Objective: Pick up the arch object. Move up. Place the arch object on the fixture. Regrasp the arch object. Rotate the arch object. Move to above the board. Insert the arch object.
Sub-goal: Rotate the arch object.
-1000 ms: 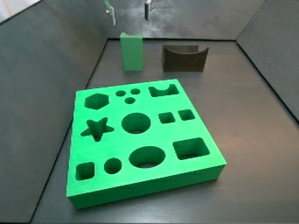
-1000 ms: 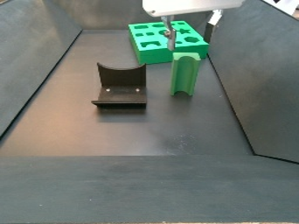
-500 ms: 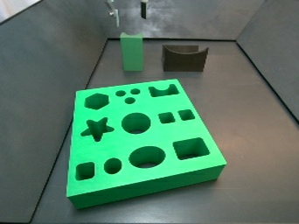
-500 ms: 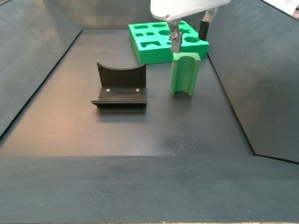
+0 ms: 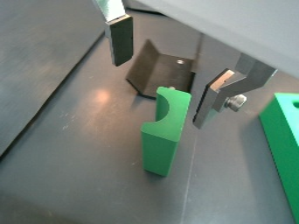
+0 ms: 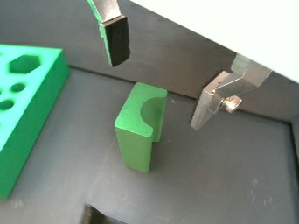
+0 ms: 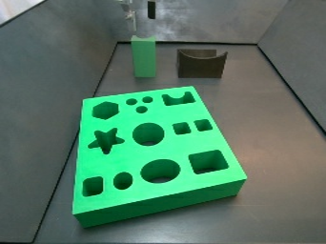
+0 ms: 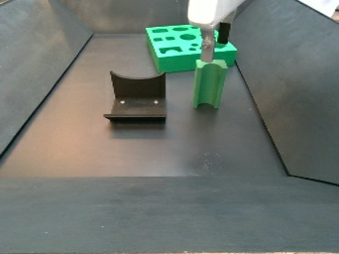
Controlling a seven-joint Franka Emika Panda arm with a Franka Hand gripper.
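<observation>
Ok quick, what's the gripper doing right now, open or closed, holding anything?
Gripper: open, holding nothing. Its fingers hang apart just above the upright arch object, not touching it.

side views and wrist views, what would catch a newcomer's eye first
The big bright green board full of shaped holes fills the near floor in a side view. Behind it the small green arch block stands upright, apart from the dark fixture beside it. The open claw hangs just above the block, a finger to each side, not touching it.
</observation>
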